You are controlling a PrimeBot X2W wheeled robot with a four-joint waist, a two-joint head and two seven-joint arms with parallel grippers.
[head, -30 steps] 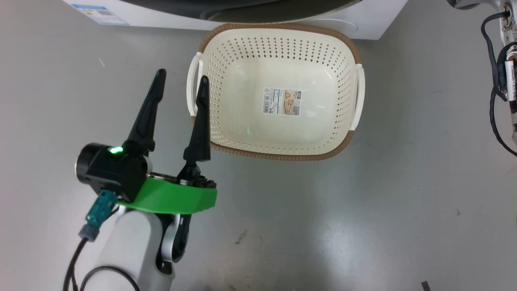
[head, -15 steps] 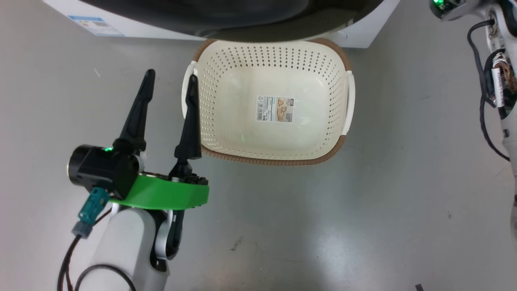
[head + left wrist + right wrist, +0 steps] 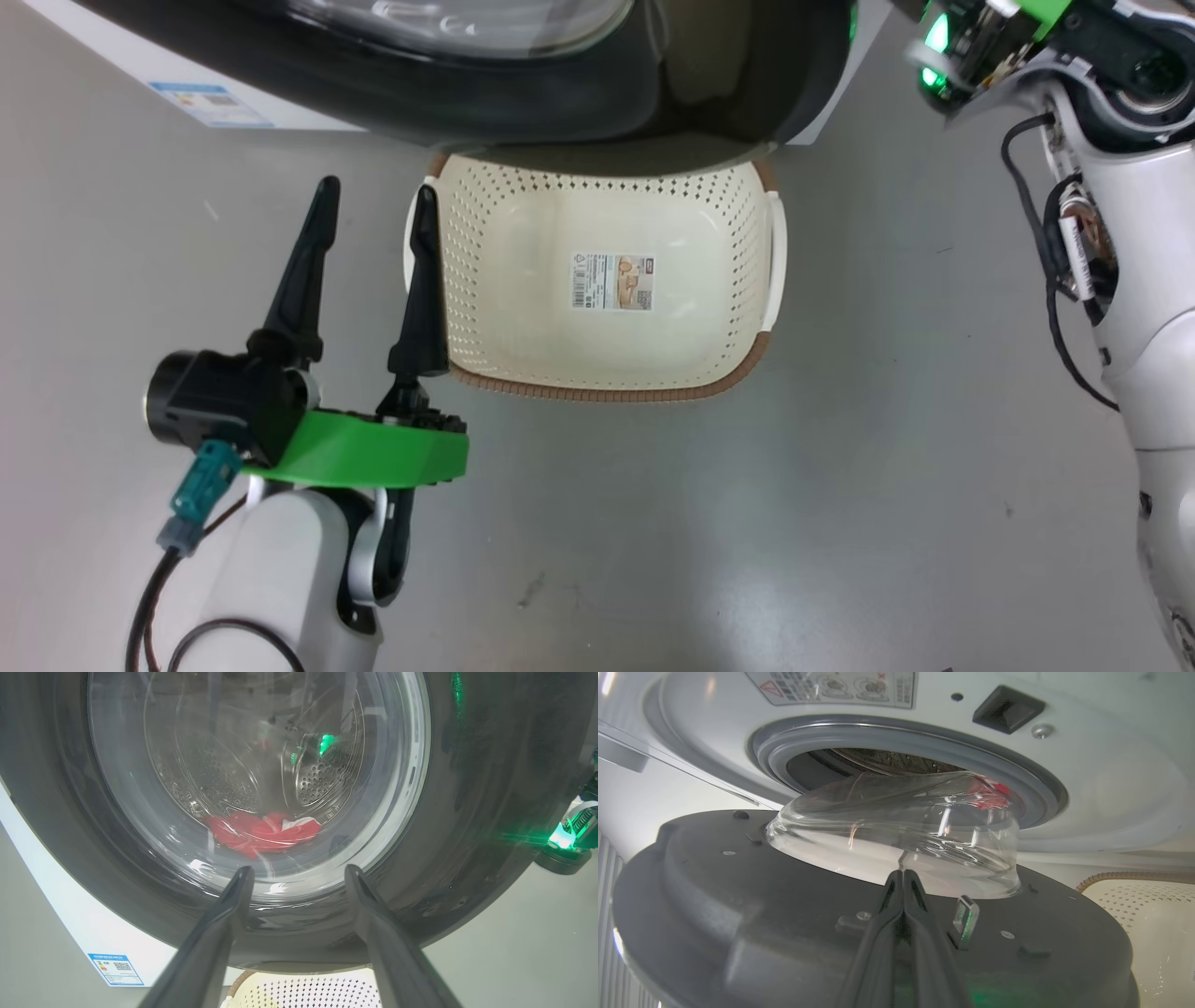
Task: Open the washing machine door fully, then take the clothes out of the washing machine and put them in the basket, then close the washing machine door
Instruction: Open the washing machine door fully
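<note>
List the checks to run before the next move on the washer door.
1. Washing machine door fully open: not ok. It stands ajar, its glass bowl close to the drum mouth.
2. Right gripper shut, on the door's inner side: ok. Contact with the door: cannot tell.
3. Left gripper open, holding nothing: ok.
4. Basket upright below the door, ready to receive: ok.
5. Clothes in the drum: ok. Red fabric shows through the glass.
6. Left gripper's way to the clothes: not ok. The door is between them.
</note>
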